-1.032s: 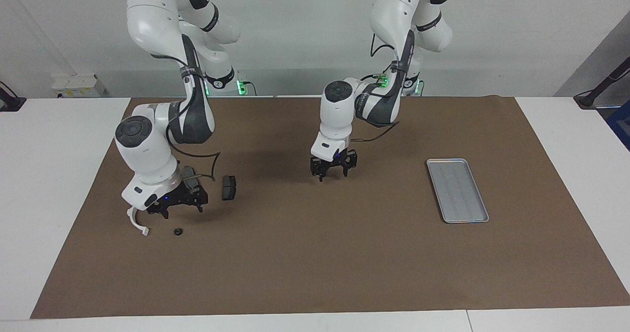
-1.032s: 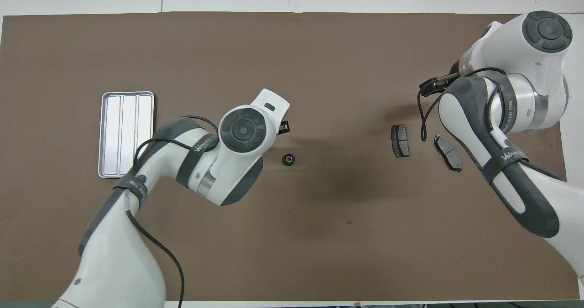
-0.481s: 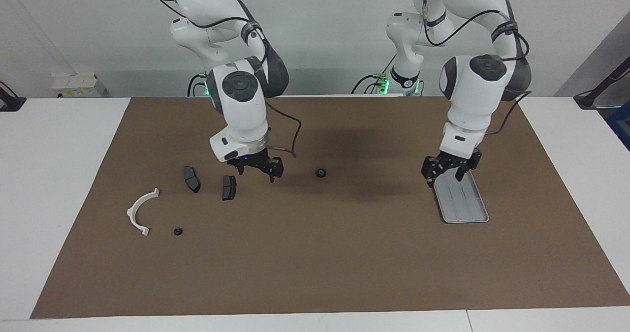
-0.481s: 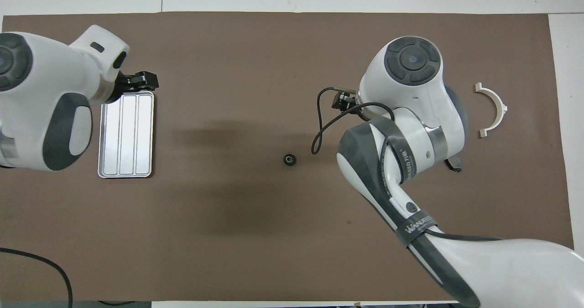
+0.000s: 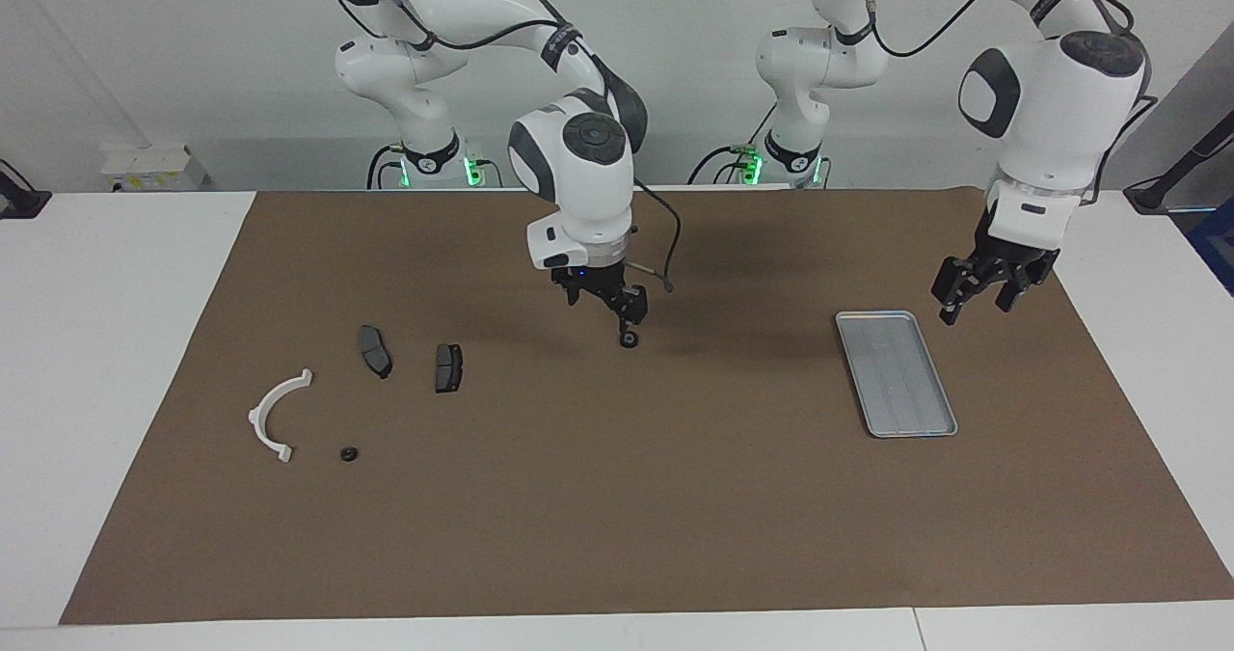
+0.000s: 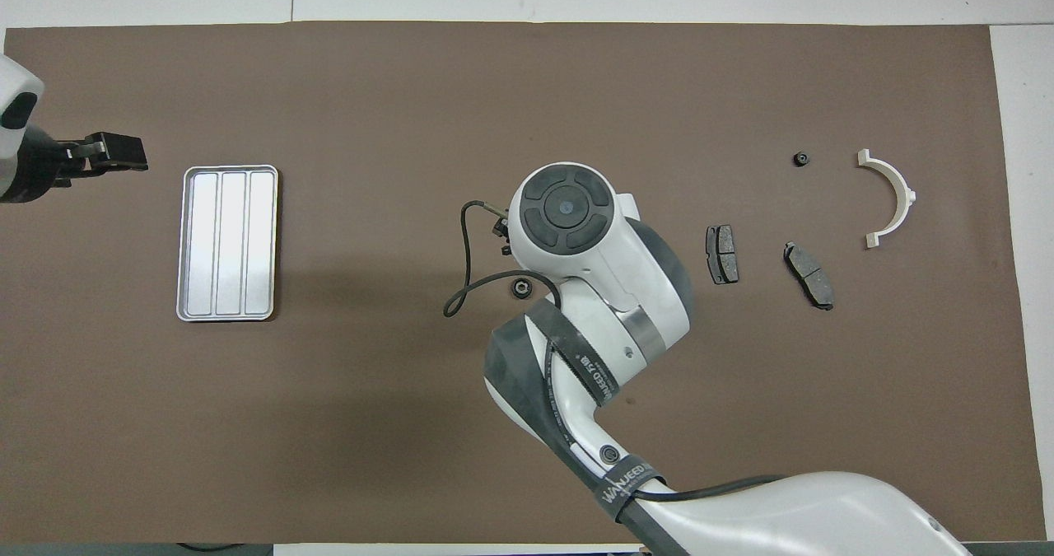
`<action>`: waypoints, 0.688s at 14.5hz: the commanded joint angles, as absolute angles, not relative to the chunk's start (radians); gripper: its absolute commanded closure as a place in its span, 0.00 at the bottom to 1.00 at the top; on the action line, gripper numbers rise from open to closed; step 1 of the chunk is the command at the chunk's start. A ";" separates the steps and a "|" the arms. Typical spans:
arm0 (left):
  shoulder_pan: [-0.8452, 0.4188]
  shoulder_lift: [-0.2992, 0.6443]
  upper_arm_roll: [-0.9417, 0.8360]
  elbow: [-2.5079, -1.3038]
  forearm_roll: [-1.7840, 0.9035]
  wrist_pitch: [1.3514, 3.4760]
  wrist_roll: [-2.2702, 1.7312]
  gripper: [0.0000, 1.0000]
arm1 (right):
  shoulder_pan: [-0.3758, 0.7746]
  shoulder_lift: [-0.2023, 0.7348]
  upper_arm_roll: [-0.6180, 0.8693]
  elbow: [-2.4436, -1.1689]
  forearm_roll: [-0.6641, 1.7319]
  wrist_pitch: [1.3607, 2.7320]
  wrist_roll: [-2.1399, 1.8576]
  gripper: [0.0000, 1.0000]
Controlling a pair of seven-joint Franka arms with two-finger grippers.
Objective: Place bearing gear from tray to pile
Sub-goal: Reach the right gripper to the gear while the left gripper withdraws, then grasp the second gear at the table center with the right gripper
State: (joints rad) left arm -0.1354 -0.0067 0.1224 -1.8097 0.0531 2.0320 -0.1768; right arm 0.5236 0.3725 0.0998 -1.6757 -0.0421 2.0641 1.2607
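Black and small, the bearing gear [image 5: 629,340] is lying on the brown mat [image 5: 617,497] in the middle of the surface, between the tray [image 5: 940,426] and the pile, well apart from both. The right gripper [image 5: 605,296] has swung over from the pile within the last second and is now well above the gear, its jaws standing wide and holding nothing; no tip is touching the gear yet. The left gripper [image 5: 983,289], which was over the tray's near end half a second ago, has drawn back and is still moving away in the air over the mat toward the left arm's end of the surface, jaws spread and empty. The tray is sitting bare. The pile is lying toward the right arm's end: a white half-ring bracket [image 5: 275,413], two dark brake pads [image 5: 374,350] [image 5: 448,366] and another small black gear [image 5: 349,454]. Judging by this, the gear has been set down midway as a handover, and the right arm is about to lower, close on it and carry it to the pile.
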 commanded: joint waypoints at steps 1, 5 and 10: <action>-0.112 -0.077 0.114 -1.821 0.043 1.959 -0.147 0.07 | 0.578 0.438 0.097 -1.675 -0.052 2.143 1.336 0.00; -0.071 -0.110 0.115 -1.815 0.043 1.913 -0.080 0.07 | 0.597 0.491 0.097 -1.683 -0.087 2.200 1.358 0.00; -0.014 -0.097 0.104 -1.688 -0.001 1.745 -0.045 0.07 | 0.566 0.469 0.098 -1.792 -0.095 2.299 1.324 0.00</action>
